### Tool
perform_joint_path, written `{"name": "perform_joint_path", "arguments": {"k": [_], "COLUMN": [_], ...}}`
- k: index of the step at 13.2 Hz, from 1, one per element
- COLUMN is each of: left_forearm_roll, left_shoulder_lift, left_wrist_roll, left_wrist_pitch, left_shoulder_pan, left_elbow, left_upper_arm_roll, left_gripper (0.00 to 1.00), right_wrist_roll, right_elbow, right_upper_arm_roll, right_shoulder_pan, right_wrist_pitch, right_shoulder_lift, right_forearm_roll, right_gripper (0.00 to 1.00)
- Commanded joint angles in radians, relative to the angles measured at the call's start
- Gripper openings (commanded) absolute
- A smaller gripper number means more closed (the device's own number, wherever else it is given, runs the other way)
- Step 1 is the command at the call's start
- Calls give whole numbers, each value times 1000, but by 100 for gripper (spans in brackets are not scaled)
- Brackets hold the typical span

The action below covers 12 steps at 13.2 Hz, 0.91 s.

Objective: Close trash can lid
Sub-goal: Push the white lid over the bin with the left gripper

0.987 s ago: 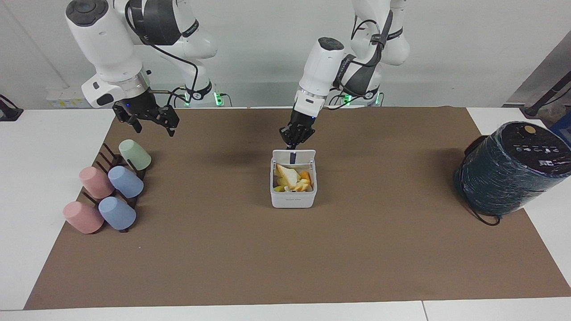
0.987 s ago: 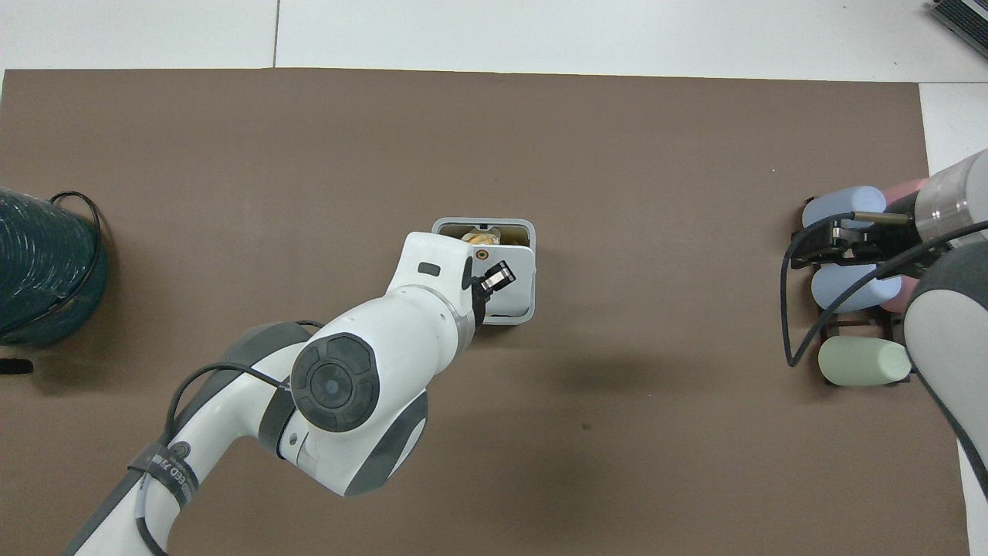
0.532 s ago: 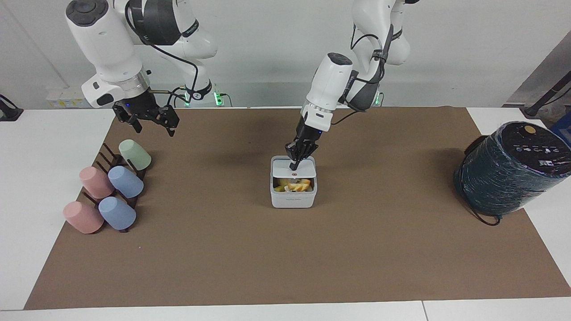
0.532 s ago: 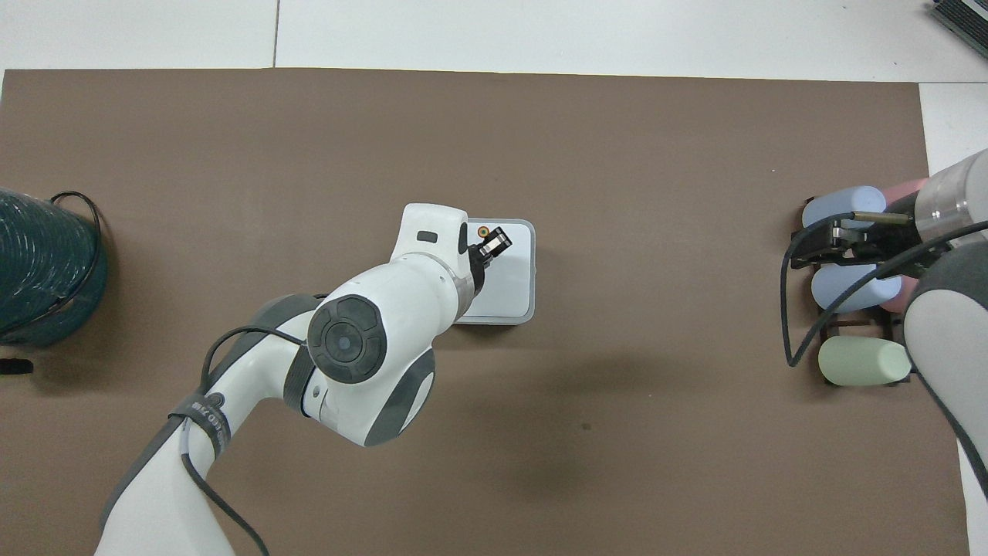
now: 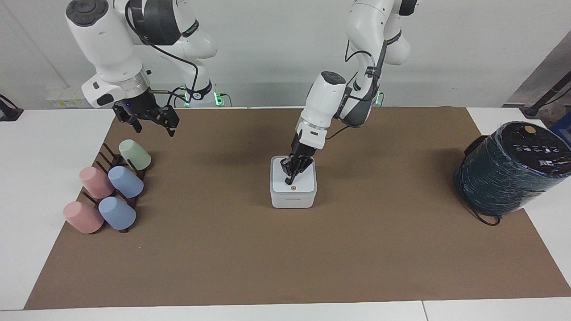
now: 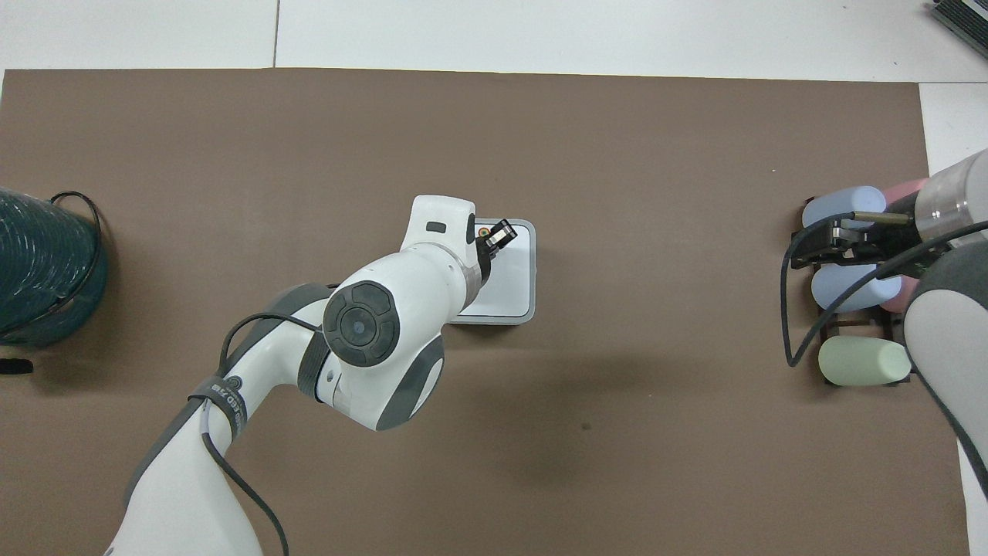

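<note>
The brown paper mat (image 5: 285,249) covers most of the white table (image 5: 40,187), and the large dark wrapped cylinder (image 5: 508,169) stands at the left arm's end of it. At the right arm's end a dark rack (image 5: 117,162) holds pastel plastic cups (image 5: 121,182) lying on their sides; the facing view shows two pink, two blue and one green, while the overhead view hides much of them under the right arm. The right gripper (image 5: 151,119) waits in the air over the mat near the rack, its fingers apart and holding nothing.

In the middle of the mat sits the small white square plastic trash can (image 5: 293,200). Its white square hinged lid (image 5: 299,183) lies flat on it, shut, with the small orange dot (image 5: 293,188) near the edge farther from the robots. The facing view shows the can's front wall and part of the lid top; the overhead view has the left arm's wrist covering part of the lid (image 6: 511,278).

The left gripper (image 5: 291,177) is directly over the lid, fingertips down at its top surface close to the orange dot, on the side of the dot nearer the robots. Its fingers look drawn together, clasping nothing.
</note>
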Motion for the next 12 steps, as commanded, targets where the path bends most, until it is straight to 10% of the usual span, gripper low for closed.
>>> {"name": "perform_joint_path", "arguments": {"k": [1, 6, 12], "left_forearm_roll": [-15, -9, -6], "left_shoulder_lift": [59, 52, 27], "left_wrist_roll": [9, 9, 99], "left_wrist_pitch": [29, -51, -583], "left_shoulder_pan": [-6, 11, 178], "left_elbow": [7, 65, 372], "left_upper_arm_roll": [-1, 2, -3], "left_gripper": [4, 4, 5], "right_wrist_roll": [12, 12, 12], "right_elbow": [-24, -24, -24], "right_upper_arm_roll": [10, 10, 10], "right_shoulder_pan": [-14, -14, -14], "right_wrist_pitch": [7, 7, 7], "right_shoulder_lift": [-23, -23, -23], "right_forearm_roll": [8, 8, 8], "right_gripper": [100, 100, 100]}}
